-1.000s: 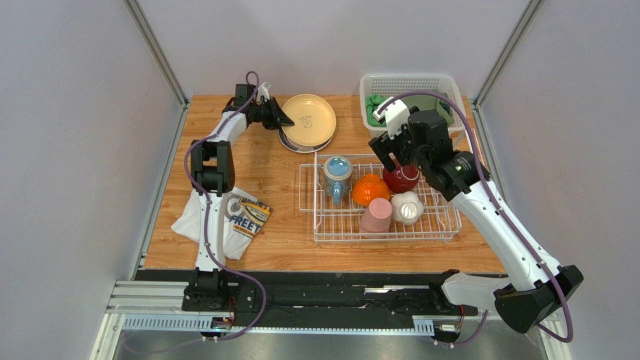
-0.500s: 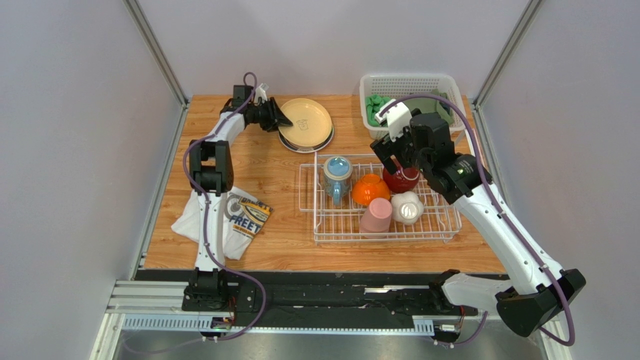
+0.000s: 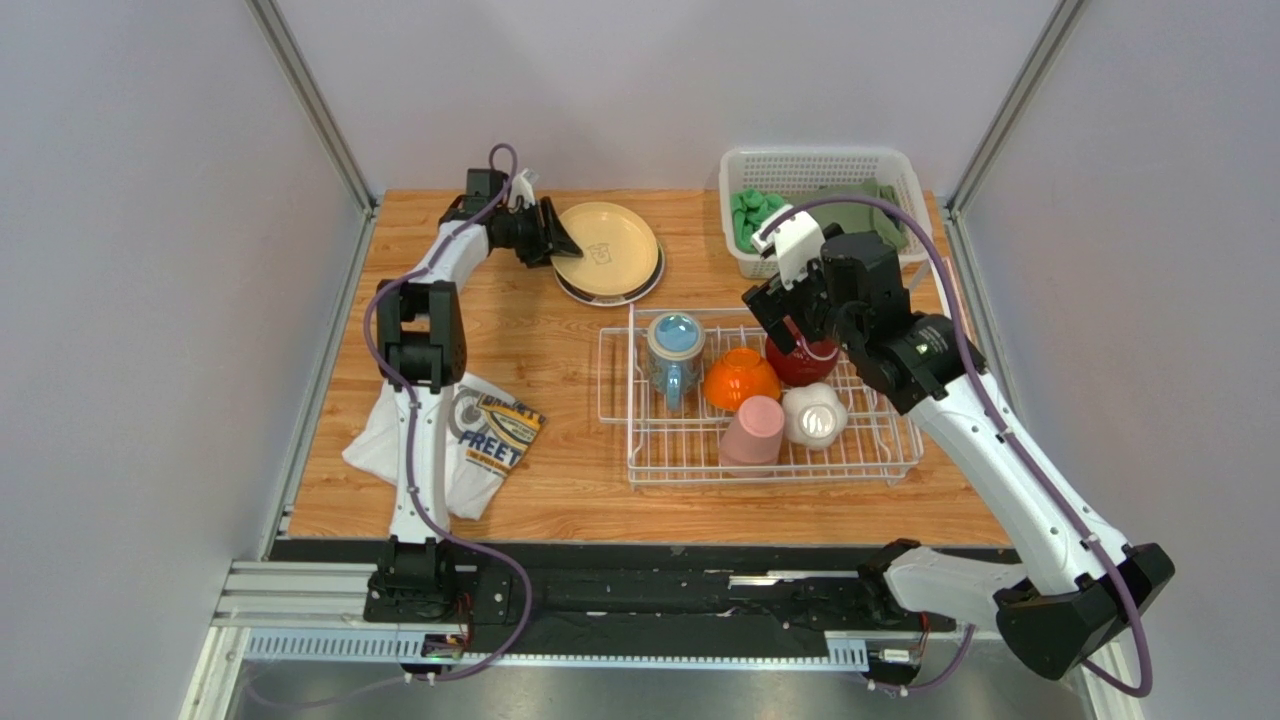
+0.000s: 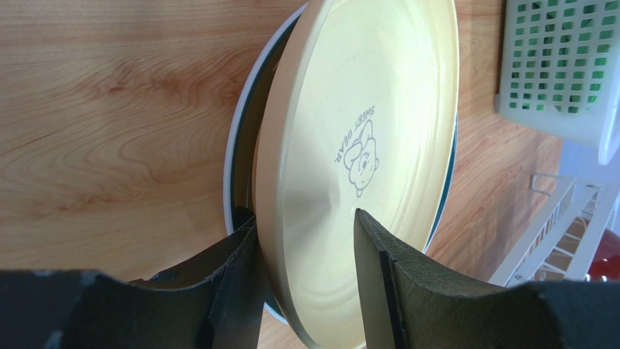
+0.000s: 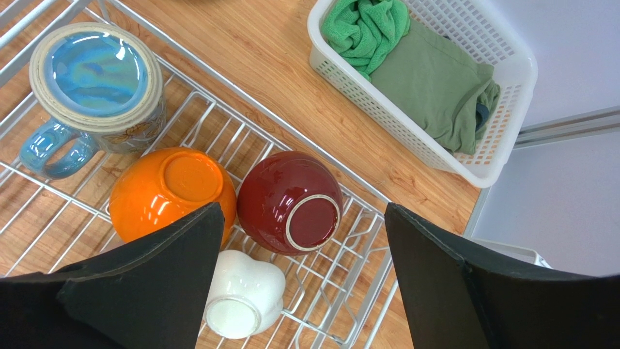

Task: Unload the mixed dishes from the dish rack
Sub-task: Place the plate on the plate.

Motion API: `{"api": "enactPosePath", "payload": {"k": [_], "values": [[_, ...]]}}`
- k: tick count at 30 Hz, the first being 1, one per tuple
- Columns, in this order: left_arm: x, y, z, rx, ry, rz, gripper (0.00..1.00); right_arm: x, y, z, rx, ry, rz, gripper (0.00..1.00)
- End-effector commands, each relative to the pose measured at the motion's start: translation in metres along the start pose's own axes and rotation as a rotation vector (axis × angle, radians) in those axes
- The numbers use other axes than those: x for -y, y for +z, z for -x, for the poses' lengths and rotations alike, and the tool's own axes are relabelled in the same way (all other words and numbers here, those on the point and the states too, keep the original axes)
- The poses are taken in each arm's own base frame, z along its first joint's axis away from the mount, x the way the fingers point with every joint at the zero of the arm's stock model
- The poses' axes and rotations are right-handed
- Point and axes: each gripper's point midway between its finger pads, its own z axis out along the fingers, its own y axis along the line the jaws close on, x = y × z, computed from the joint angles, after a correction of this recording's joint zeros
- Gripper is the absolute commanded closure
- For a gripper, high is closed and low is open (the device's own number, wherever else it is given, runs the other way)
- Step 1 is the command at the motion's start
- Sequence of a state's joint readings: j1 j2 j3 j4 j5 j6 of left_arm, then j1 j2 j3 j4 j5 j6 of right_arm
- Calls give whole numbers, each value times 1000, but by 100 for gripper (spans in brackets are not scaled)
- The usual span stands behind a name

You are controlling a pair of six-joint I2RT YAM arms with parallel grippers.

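Five dishes [image 3: 741, 378] in dish rack [image 3: 684, 450]; green cloths [image 5: 429, 80] in white basket [image 5: 393, 127].

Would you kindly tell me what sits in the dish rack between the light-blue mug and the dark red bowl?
The orange bowl, upside down, sits between the light-blue mug and the dark red bowl; the top view shows it.
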State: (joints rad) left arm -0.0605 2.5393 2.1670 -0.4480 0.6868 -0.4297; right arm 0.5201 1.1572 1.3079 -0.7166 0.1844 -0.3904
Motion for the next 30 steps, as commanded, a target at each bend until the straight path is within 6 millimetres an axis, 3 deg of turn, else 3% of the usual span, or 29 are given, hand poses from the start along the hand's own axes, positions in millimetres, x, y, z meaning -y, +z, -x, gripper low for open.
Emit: {"api": "enactPosePath", "payload": {"k": [1, 18, 30], "values": [[18, -32, 27, 60, 97, 55, 46, 6, -7, 5, 40, 4, -25, 12], [29, -56, 47, 105, 173, 142, 42, 1, -9, -5, 31, 1, -16, 12], [25, -66, 44, 92, 244, 236, 41, 5, -5, -14, -4, 1, -48, 12]]}}
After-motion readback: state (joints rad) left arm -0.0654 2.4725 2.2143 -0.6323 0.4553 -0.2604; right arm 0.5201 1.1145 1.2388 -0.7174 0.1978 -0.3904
